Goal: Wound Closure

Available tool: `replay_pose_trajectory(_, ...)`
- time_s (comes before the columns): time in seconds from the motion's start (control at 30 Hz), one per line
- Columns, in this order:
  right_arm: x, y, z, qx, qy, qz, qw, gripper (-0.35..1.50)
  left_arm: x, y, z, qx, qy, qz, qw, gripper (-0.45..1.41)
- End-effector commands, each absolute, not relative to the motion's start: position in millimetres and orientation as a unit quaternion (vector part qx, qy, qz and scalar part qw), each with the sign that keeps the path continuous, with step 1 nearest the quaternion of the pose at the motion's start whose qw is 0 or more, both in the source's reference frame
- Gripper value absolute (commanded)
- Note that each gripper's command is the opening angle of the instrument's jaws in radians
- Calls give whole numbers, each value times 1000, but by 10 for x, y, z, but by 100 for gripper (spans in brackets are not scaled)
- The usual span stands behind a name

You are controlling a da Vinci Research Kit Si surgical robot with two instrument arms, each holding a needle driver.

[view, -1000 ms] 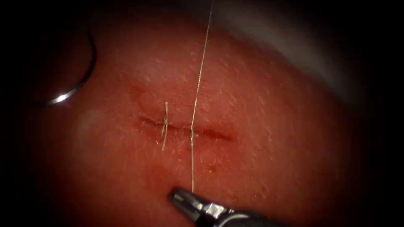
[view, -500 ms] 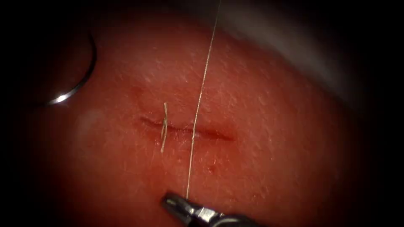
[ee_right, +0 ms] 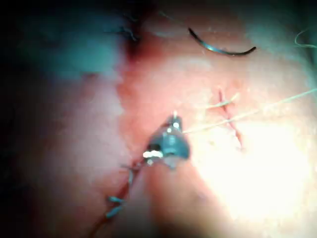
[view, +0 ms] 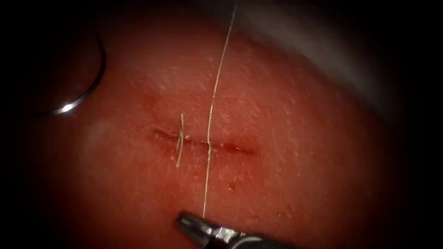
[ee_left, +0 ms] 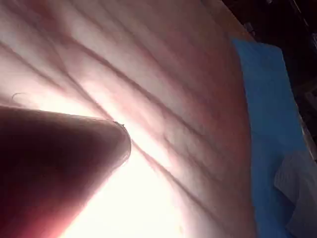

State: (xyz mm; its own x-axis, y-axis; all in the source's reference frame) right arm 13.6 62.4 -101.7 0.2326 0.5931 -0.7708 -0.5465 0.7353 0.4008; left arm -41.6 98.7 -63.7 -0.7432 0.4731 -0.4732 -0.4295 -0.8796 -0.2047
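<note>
The right tool (view: 191,224) comes in from the near edge of the endoscope view with its jaws clenched on the thread (view: 210,115). From the tool's tip the thread runs up across the cut (view: 203,142), passing through the tissue (view: 295,138) at the wound line, and on out past the far edge. In the right wrist view the same right tool (ee_right: 173,130) grips the thread (ee_right: 247,115) close to its tip, and the strand leads away over the cut (ee_right: 229,116).

The curved needle (view: 85,76) lies free on the tissue, well to the left of the cut, held by nothing and not in the tissue; the right wrist view shows this needle (ee_right: 223,48) lying beyond the wound. A finished stitch with short cut ends of thread (view: 180,138) sits across the cut just left of the running strand.

As a judgement, the thread is light, limp and thin. It likely slips in smooth jaws unless it sits well back between them, and it may fray or snap under a hard pinch or a sharp tug. The needle is stiff and springy, best taken on its body away from the point. The tissue is soft and yielding and can tear at the stitch holes under too much pull.

The left wrist view gives pale tissue (ee_left: 163,89) and a blue drape (ee_left: 270,134) beside it.
</note>
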Motion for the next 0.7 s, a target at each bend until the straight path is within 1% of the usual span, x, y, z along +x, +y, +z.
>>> replay_pose_trajectory(0.03,140,627,-1018,26,504,368,781,78,-418,987,-640,-268,-44,933,235,-35)
replay_pose_trajectory(0.07,134,631,-1029,33,504,371,779,98,-411,977,-653,-268,-57,933,235,-35)
replay_pose_trajectory(0.1,128,635,-1038,40,505,377,775,108,-402,963,-670,-270,-71,931,236,-35)
replay_pose_trajectory(0.13,128,635,-1038,40,505,377,775,108,-402,963,-670,-270,-71,931,236,-35)
replay_pose_trajectory(0.27,113,643,-1060,61,510,371,774,118,-378,918,-713,-269,-85,931,231,-35)
replay_pose_trajectory(0.33,111,644,-1063,72,514,367,772,118,-373,909,-721,-269,-85,932,230,-35)
replay_pose_trajectory(0.4,106,652,-1070,91,521,355,771,110,-362,883,-742,-267,-89,932,230,-35)
replay_pose_trajectory(0.53,109,674,-1068,91,523,358,768,103,-349,851,-765,-265,-91,932,228,-35)
replay_pose_trajectory(0.63,114,700,-1055,89,529,362,763,88,-343,815,-778,-263,-90,934,226,-35)
replay_pose_trajectory(0.7,116,711,-1047,88,528,364,762,83,-341,798,-781,-261,-87,935,225,-35)
